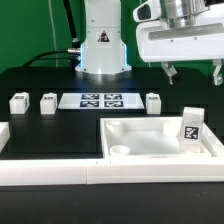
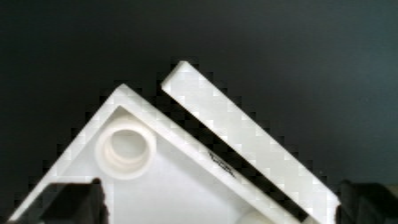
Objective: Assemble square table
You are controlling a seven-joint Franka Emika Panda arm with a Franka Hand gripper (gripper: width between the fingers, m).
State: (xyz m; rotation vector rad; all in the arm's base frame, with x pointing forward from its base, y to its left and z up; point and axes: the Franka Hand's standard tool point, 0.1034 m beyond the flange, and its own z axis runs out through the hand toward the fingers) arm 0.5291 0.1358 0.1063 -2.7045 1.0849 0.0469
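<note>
nearest in the exterior view, a front rail (image 1: pixel 60 172) is laid along the table's edge and is cut off by the frame at both ends. just behind it the table top (image 1: pixel 150 152) lies rim up on the black table (image 1: pixel 50 135), its right side run to the frame edge. one tagged leg block (image 1: pixel 190 127) is stood upright inside it by the right wall. farther back, a row of three leg blocks (image 1: pixel 49 100) is set beside the marker board (image 1: pixel 100 100); their tags are too small to read. the gripper (image 1: pixel 192 72) is hung above the table top's right side, fingers spread wide, nothing held. farthest stands the robot base (image 1: pixel 103 45).

a round socket (image 2: pixel 128 148) in a table top corner, faint from outside, is shown plainly in the wrist view, with a rail piece (image 2: pixel 231 125) just beside it across a dark gap. which rail it is cannot be told.
</note>
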